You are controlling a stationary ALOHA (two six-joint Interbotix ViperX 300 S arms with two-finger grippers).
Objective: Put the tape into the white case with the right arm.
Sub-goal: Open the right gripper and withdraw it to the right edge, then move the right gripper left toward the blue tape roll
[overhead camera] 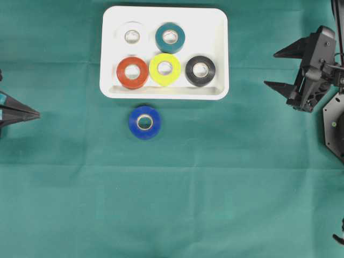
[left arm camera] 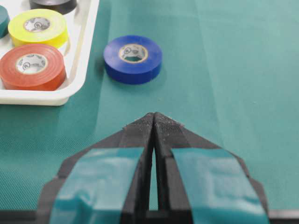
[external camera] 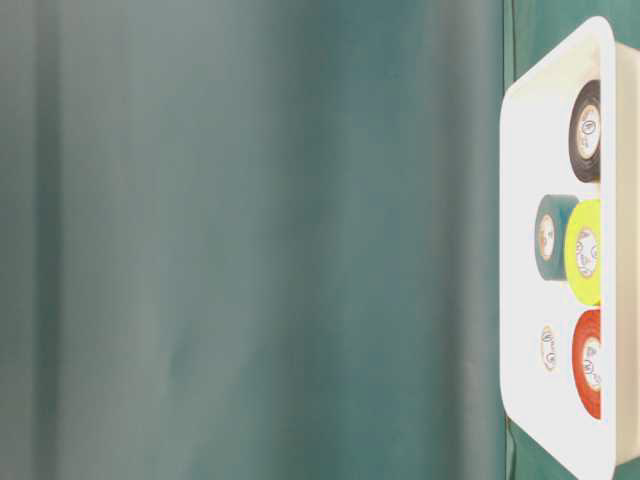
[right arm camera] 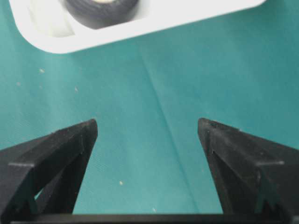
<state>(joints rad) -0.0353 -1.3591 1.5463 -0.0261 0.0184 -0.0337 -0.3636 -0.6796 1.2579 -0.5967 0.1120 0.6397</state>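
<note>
Hiding from view: the left tool (overhead camera: 32,114) is showing only its tip at the overhead frame's 9 o'clock edge; the right arm is being cut off at 3 o'clock.
Table-level view: it is cropping the white case (external camera: 520,250) at the right edge and leaving the blue tape and both tools out.
Hard to make out: a white tape (overhead camera: 131,36) is blending into the case floor at its 10 o'clock corner.
Right tool (overhead camera: 278,68): its two pointed fingers are standing wide apart, holding nothing, hanging well off the case toward 3 o'clock.
Left tool state: its teal-marked fingers are pressing together, gripping nothing.
Blue tape (overhead camera: 144,122): it is lying flat on the green tabletop (overhead camera: 172,204), just outside the case rim at 6 o'clock.
Case contents: teal (overhead camera: 170,37), orange (overhead camera: 133,72), yellow (overhead camera: 165,69) and black (overhead camera: 200,71) rolls are sitting inside.
</note>
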